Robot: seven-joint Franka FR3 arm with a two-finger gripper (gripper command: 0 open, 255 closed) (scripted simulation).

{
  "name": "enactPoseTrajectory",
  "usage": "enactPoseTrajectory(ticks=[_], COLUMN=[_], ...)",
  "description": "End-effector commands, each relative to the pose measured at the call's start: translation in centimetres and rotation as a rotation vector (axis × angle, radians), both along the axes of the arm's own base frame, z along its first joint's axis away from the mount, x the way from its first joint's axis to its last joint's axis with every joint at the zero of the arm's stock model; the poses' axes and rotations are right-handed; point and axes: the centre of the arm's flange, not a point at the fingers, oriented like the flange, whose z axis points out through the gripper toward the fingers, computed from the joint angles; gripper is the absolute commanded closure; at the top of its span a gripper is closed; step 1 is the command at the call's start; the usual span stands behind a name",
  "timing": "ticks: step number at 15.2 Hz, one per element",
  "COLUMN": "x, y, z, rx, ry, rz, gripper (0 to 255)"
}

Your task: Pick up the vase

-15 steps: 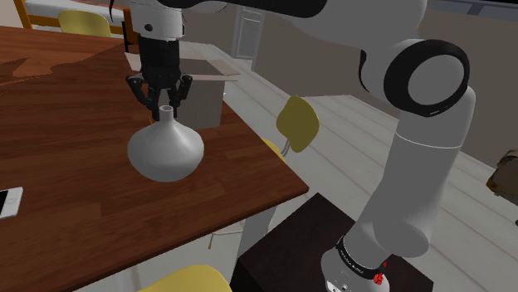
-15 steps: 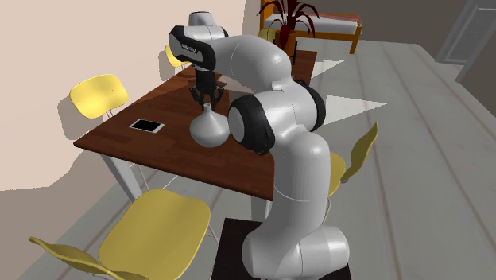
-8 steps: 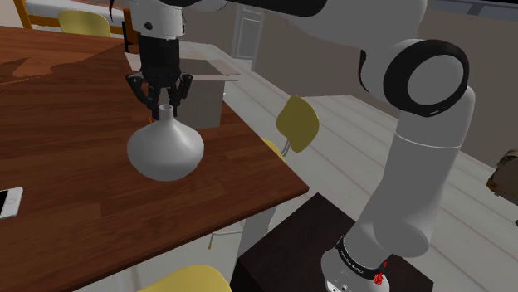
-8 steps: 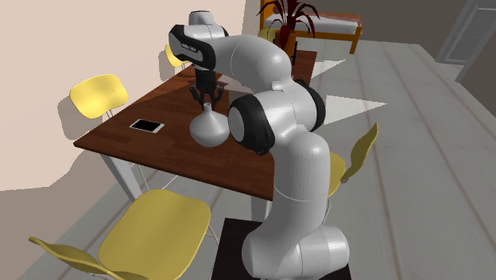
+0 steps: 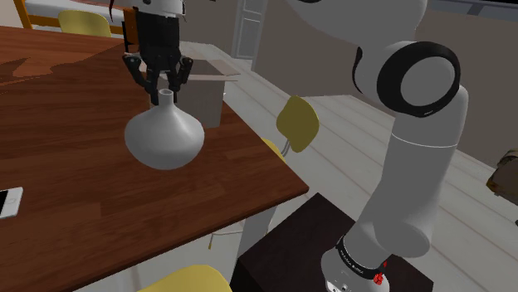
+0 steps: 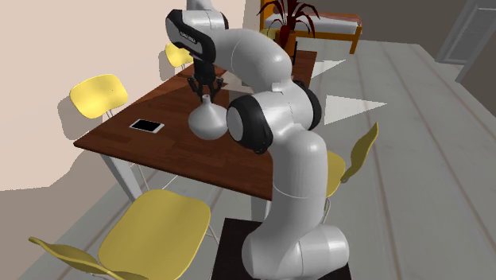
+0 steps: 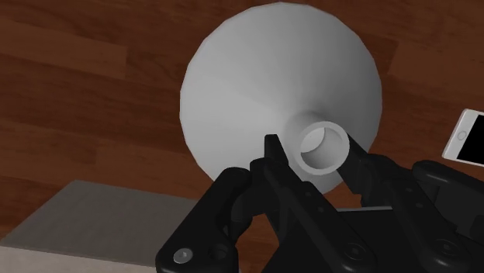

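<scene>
At the shoulder view's left a smartphone (image 5: 7, 201) lies on the wooden table (image 5: 75, 124). Right of it the grey bulbous vase (image 5: 164, 141), at or barely above the wood, is held by the gripper (image 5: 164, 94), jaws clamped on its narrow neck. Likely rigid, slick and bottom-heavy: hold just under the lip.

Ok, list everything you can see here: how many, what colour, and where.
vase: one, grey, over the table, near the box
box: one, pale grey, on the table behind the vase
phone: one, white with black screen, flat on the table
table: one, dark brown wood
chairs: at least four, yellow, around the table
plant: one, dark red leaves, beyond the table
stand: one, dark, beside the table
arm: one, white, on the stand
gripper: one, black, clasping the vase's neck
</scene>
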Motion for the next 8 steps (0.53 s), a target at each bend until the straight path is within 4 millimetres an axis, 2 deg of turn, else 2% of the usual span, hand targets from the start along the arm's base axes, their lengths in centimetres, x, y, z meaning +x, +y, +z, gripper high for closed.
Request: enactPoseTrajectory(ticks=[1, 6, 8], x=[0.0, 0.0, 0.0], y=[0.0, 0.0, 0.0], z=[1.2, 3.8, 3.9], rx=[0.000, 0.000, 0.000], ry=[-0.001, -0.001, -0.001], rz=[0.000, 0.000, 0.000], gripper=[255, 255, 255])
